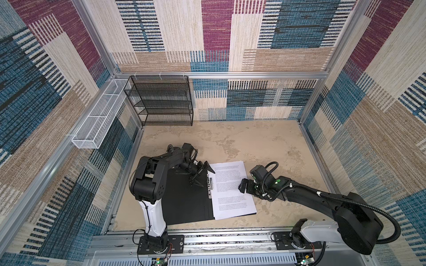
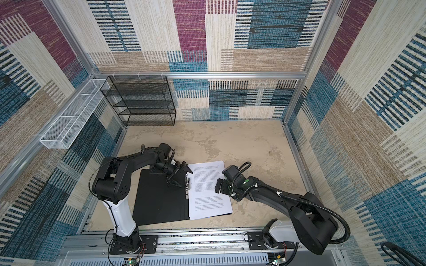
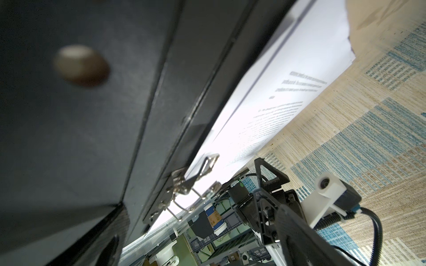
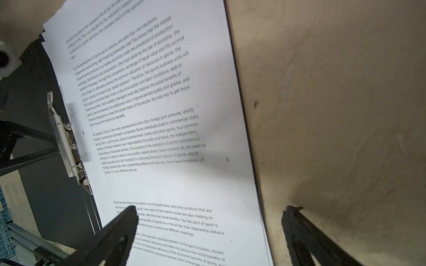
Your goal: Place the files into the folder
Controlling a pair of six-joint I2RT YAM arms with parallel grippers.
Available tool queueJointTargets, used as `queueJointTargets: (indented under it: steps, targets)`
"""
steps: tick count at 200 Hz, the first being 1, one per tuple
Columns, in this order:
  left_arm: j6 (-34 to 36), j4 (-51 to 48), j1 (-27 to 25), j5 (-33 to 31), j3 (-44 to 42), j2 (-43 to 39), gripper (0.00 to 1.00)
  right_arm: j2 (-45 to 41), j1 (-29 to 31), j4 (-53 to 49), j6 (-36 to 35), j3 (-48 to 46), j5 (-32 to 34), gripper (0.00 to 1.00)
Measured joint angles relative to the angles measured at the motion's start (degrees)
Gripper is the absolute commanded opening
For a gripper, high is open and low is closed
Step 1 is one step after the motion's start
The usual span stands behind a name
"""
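Folder (image 1: 184, 202) lies open and flat on the table (image 1: 253, 142), black inside up, near the front edge between the two arms. The files (image 1: 232, 191) sit as one stack on its right half, and a thin dark rim of folder shows along the stack's right and near edges. So the paper is already on the folder. My read is that what's left is securing it and closing the cover.

The stack's left edge butts against the metal clip (image 1: 209, 187) on the spine. I can't tell whether the clip is actually biting the sheets. The far corners look slightly fanned, so not perfectly squared.

Left gripper (image 1: 202, 175) has its jaws spread wide with nothing in them. It hangs over the far end of the spine just beside the clip, probably there to work the lever.

Right gripper (image 4: 211, 210) is also spread and empty, low over the stack's right edge, about midway along it. One finger is over the print and the other is out past the right edge, over the table. It looks placed to pin or nudge the sheets.

Orientation: the long axis of the stack and the spine runs from the front of the table to the back, skewed slightly. The page's top edge points at the back wall.
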Motion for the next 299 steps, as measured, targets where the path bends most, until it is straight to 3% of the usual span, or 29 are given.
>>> queueJointTargets:
  steps: [85, 147, 171, 206, 243, 299]
  targets:
    - [-7.9, 4.9, -3.8, 2.8, 6.8, 5.6, 0.99, 6.6, -12.5, 3.7, -9.3, 5.8, -2.1, 1.0]
    - [-11.8, 11.1, -4.9, 3.0, 14.3, 10.2, 0.99, 13.7, -17.1, 5.2, -14.6, 13.4, -3.5, 1.0]
    - [-10.8, 10.7, -4.9, -2.4, 15.5, 8.1, 0.99, 14.1, -17.6, 4.9, -15.5, 16.0, -2.3, 1.0]
    - [-8.3, 9.4, -4.8, -5.3, 15.5, 1.2, 0.99, 14.0, -17.4, 4.3, -16.5, 17.8, -1.1, 1.0]
    - [-6.5, 8.3, -4.8, -6.3, 8.3, -3.7, 0.99, 13.8, -16.4, 3.7, -17.0, 17.1, -2.0, 1.0]
    - [-3.1, 7.6, -4.8, -7.1, 0.5, -6.1, 1.0, 11.9, -9.9, 4.3, -15.4, 10.8, -7.2, 1.0]
